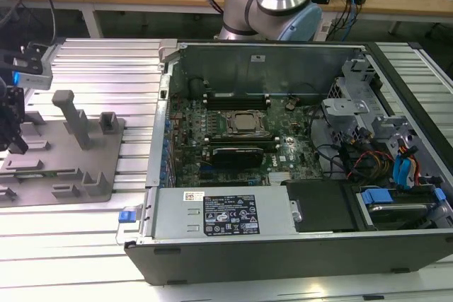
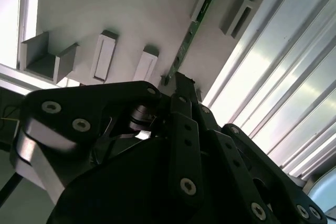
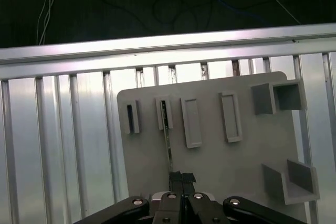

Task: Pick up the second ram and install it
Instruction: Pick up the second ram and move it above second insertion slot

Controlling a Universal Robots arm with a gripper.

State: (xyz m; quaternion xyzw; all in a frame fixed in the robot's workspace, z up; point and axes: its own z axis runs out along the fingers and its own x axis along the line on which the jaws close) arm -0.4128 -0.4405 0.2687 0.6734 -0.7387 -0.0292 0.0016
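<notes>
A: So, where is the ram [image 3: 168, 140] now?

B: On the tray [image 3: 236, 166], standing on its edge. Its far end sits in a holder [image 3: 164, 114] of the tray, and its near end is below the fingers. In both wrist views it is a thin green line.

A: And the gripper [image 3: 182, 177]?

B: The fingers are pressed together above the near end of the ram, so I judge that it is not yet pinching the ram. In the exterior view the gripper [image 1: 13, 129] hangs over the tray at that view's left, well apart from the case [image 1: 283, 238].

A: What can go wrong from here?

B: I think the hold will be the weak point. A grip here would be near one end and not at the middle, though the part under the fingers is hidden. So the long free part could swing or tilt. If the ram does not come up straight, its far end may catch on the holder wall. Then the ram may turn between the fingers, or drag the tray.

A: And at the case?

B: The dark slots [image 1: 237, 97] beside the processor [image 1: 245, 124] look narrow. A tilted ram would meet a slot at an angle. The board is thin, so it could bend or slip out of the grip.
</notes>
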